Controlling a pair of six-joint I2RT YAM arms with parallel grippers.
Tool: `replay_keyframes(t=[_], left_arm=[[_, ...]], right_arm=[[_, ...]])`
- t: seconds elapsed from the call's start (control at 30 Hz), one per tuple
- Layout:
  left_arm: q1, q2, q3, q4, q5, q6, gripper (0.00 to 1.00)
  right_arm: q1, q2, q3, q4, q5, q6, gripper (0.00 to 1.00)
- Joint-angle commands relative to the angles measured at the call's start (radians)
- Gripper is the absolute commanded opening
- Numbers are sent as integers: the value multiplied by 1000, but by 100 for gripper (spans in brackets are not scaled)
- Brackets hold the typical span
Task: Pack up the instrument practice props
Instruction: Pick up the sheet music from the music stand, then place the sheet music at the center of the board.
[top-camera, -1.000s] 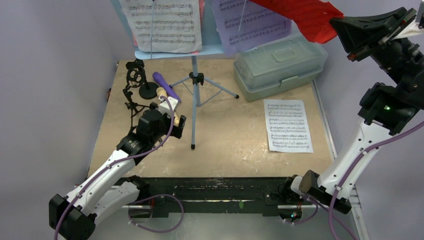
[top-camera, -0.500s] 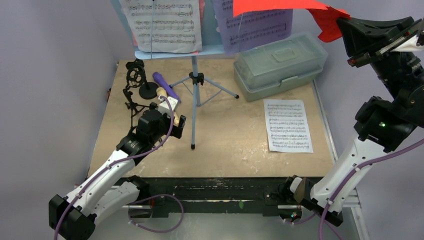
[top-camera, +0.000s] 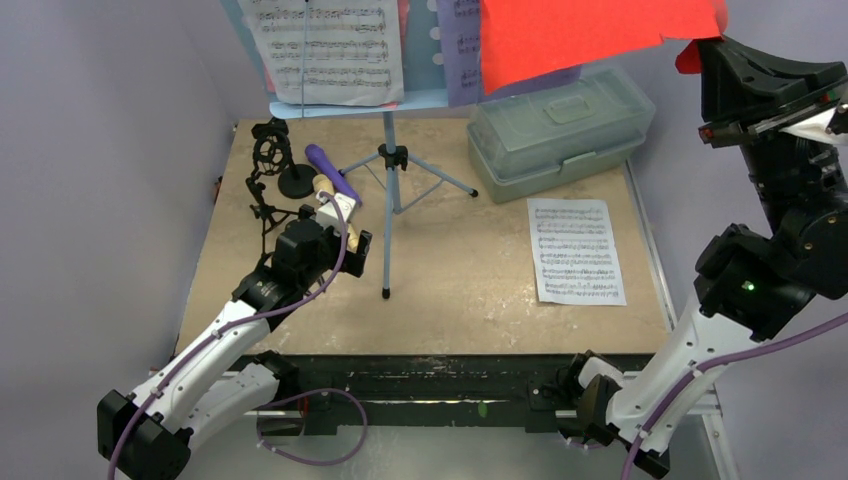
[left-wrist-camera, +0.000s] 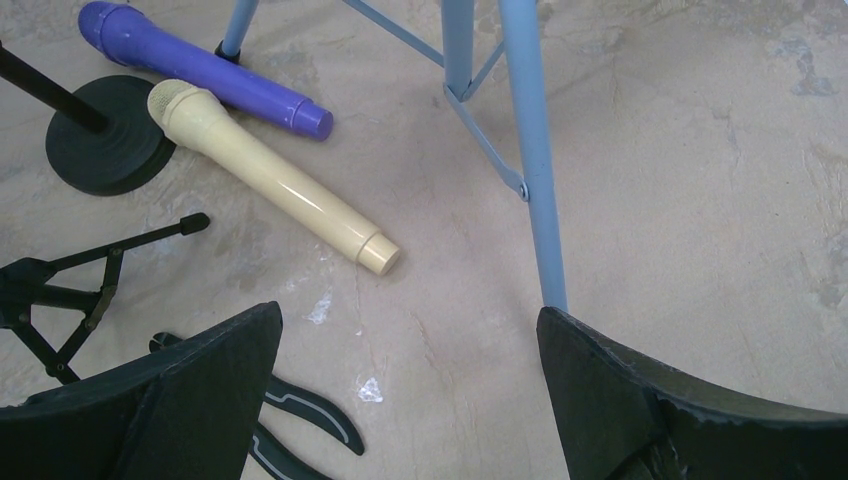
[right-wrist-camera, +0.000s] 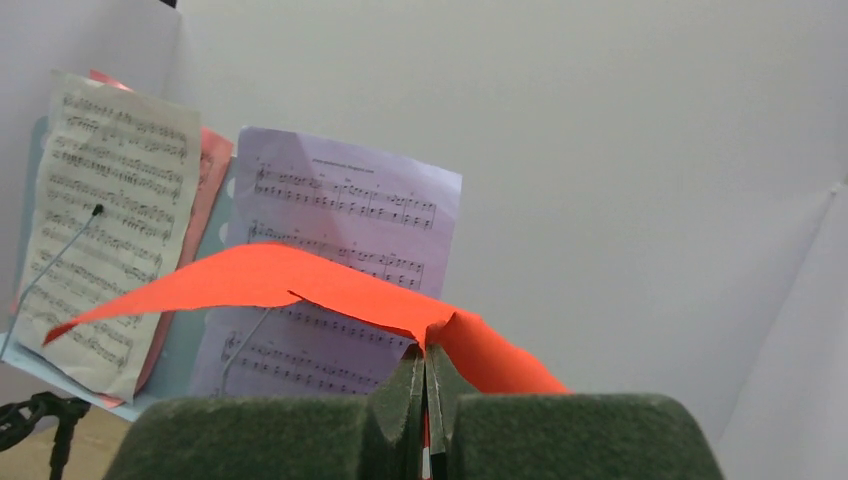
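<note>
The right hand (right-wrist-camera: 425, 395) is raised high at the far right, its jaws pinched shut on the edge of a red sheet (right-wrist-camera: 300, 285). The sheet hangs in front of the lavender page (right-wrist-camera: 350, 220) on the music rack (top-camera: 330, 108). The left hand (left-wrist-camera: 408, 330) hovers low over the desk (top-camera: 470, 290), jaws wide and empty, near the tan microphone (left-wrist-camera: 270, 175) and purple microphone (left-wrist-camera: 200, 65). A white page (top-camera: 575, 250) lies flat beside the grey-green box (top-camera: 560, 130).

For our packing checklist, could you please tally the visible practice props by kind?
Microphones: 2 (purple, tan)
Mic holders: 2 (round-base, tripod)
Music rack: 1
Paper sheets: 5 (white on rack, white on table, pink, lavender, red)
Total: 10
</note>
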Motion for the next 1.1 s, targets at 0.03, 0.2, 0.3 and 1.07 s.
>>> replay_keyframes(t=[0.03,0.2,0.3,1.07], left_arm=[[6,-19,5,25,9,4,100],[6,-20,5,25,11,4,100],[5,-23,5,23,9,4,100],[6,-29,6,23,13,3,100]], right_arm=[[-4,-77,-61,40,148,-59,0],[-3,-97,-71,52,169,-68,0],[-3,-105,-77,49,190,-81,0],[-5,-239,-626,-360,339,-765,0]])
